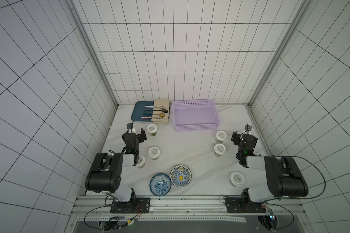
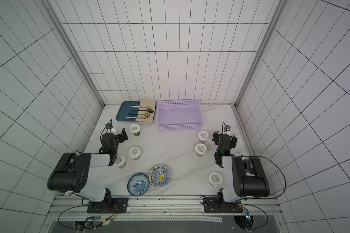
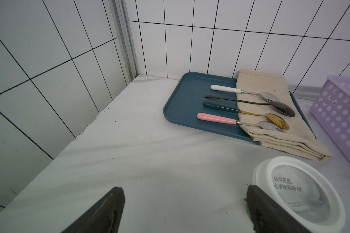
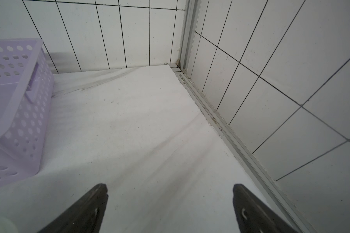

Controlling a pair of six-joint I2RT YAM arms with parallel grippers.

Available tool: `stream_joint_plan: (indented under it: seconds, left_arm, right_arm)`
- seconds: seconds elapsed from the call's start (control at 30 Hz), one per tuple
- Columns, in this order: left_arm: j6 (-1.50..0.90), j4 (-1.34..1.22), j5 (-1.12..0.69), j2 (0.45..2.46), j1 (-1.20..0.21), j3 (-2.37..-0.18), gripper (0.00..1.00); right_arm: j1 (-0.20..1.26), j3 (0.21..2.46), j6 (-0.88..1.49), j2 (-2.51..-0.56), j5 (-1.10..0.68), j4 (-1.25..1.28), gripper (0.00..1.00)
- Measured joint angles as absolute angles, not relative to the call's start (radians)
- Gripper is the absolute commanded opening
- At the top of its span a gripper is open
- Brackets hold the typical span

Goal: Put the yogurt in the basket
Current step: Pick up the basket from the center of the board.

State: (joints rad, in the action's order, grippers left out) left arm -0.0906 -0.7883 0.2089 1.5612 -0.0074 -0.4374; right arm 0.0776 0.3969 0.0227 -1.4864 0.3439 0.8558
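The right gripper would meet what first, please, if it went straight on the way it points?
Probably the tiled back wall: the right gripper points over bare table, with the basket off to the side.

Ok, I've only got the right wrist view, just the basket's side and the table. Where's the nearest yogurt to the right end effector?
Observer: A yogurt cup stands upright just to the left of the right end effector, toward the table's middle.
Operator: Anything in the basket so far?
Observer: No, the basket holds nothing. All six yogurts stand on the table.
Operator: And the left end effector?
Observer: The left end effector is open, with another cup just outside its fingers, not gripped.
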Motion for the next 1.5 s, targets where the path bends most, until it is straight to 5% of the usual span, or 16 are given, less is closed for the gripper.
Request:
stream_joint_plan:
  seconds: [0.83, 1.27, 1.5]
  left_arm:
    - [-0.091, -0.788, 0.209, 1.561, -0.007, -0.437, 0.98]
    - [-0.089, -0.78, 0.209, 1.542, -0.009, -0.437, 0.98]
    - [-0.071, -0.633, 0.174, 1.296, -0.01, -0.448, 0.98]
  right_arm:
    - [0.078, 0.393, 0.033, -1.444, 0.346, 0.845, 0.99]
    - [0.081, 0.472, 0.109, -1.109, 0.382, 0.481, 0.99]
    - [0.079, 0.683, 0.416, -0.999, 0.427, 0.144, 0.99]
